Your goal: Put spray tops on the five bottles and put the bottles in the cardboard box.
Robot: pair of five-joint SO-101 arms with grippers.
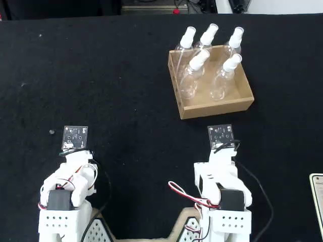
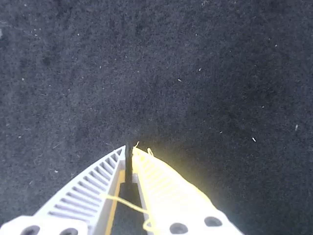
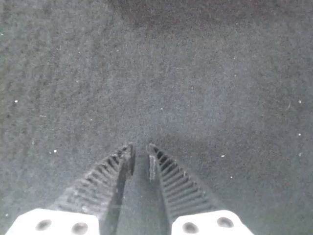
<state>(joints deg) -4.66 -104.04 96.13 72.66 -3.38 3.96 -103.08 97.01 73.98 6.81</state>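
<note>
Several clear bottles [image 1: 192, 75] with white spray tops [image 1: 199, 58] stand together in the cardboard box [image 1: 216, 108] at the back right of the black table. Both arms are folded back at the table's front edge, far from the box. My left gripper [image 2: 129, 149] is shut just above the black cloth, holding nothing. My right gripper [image 3: 140, 151] hangs over bare cloth with its fingers almost touching and nothing between them. In the high view the left arm [image 1: 70, 184] sits at front left and the right arm [image 1: 222, 181] at front centre-right.
The black cloth [image 1: 101, 80] covers the whole table. A small dark speck [image 1: 51, 132] lies near the left arm. The corner of a white card [image 1: 318, 194] shows at the right edge. Cables trail by the arm bases.
</note>
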